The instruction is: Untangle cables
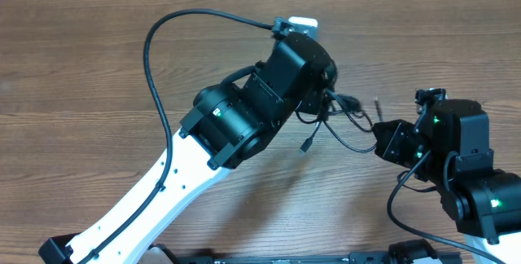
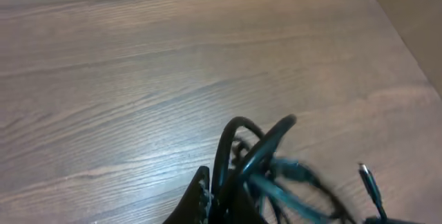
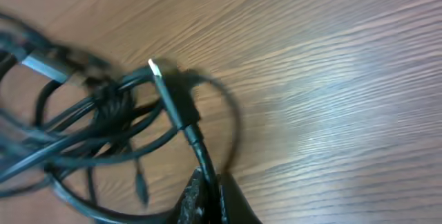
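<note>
Overhead, a small knot of thin black cables (image 1: 340, 111) hangs right of centre, well above a wooden table (image 1: 81, 68), strung between two robot arms. From above, the left gripper (image 2: 214, 200) is hidden under its own bulky wrist. Its wrist camera shows the fingers pressed together at the bottom edge of the frame, with several loops rising out of them, so it appears to be pinching the bundle. The right gripper (image 3: 207, 198), at the lower centre of its own view, is likewise closed, nipping a single strand just below a silver-tipped plug (image 3: 169, 89). The rest of the tangle spreads toward the left of that frame. These cords look light, limp and somewhat springy, likely to slide through a loose grip and to tighten if tugged hard. The firmer plug bodies, or the cord directly behind them, seem the surest places to hold.
</note>
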### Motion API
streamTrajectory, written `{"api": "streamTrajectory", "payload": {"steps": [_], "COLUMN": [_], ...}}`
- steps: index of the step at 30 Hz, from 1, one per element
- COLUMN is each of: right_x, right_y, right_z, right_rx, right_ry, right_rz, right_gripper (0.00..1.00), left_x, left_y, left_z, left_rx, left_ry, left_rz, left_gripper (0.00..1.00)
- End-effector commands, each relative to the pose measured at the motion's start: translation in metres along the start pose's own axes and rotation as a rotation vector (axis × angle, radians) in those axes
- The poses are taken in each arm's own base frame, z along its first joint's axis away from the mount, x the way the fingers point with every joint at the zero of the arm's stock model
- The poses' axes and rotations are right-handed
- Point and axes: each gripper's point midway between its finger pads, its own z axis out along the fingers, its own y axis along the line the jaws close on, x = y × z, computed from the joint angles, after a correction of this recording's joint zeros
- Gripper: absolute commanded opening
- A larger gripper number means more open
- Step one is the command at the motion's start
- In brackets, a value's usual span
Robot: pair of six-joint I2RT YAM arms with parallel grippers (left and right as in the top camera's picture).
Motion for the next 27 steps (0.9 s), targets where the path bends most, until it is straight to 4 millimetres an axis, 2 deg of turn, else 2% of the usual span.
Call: {"api": "streamTrajectory", "payload": {"steps": [1,10,11,13,17,23,27], "right_x": [-0.01,-0.011,-0.01,-0.01,-0.01,-0.01,-0.01], "right_y": [-0.006,-0.009,-0.009,-0.01,-0.01,-0.008,0.005], "right_z": [-0.007,-0.007,-0.007,-0.007,-0.007,-0.007,-0.007], "right_rx": [0.043,0.06,0.061,0.062,0.061,0.05,-0.014], "right_ry": [-0.055,-0.062,-0.061,-0.059,-0.06,-0.059,-0.047], "right_rz": [0.039,0.062,0.059,0.059,0.059,0.058,0.053], "right_gripper": [0.04,0.05,0.13,0.39,0.55,0.56,0.55], "left_x": [-0.019,-0.019,-0.019,-0.019,-0.016,-0.008,-0.005], "left_y": [0.014,0.014,0.012,0.004,-0.012,-0.032,-0.055], "left_z": [-0.016,-0.016,-0.016,-0.016,-0.016,-0.019,-0.025], "left_rx": [-0.056,-0.053,-0.044,-0.007,0.079,0.196,0.325], "left_ry": [-0.088,-0.087,-0.086,-0.077,-0.057,-0.029,-0.037], "left_rz": [-0.113,-0.103,-0.087,-0.025,0.117,0.287,0.402], "left_gripper": [0.04,0.04,0.04,0.04,0.04,0.04,0.04]}}
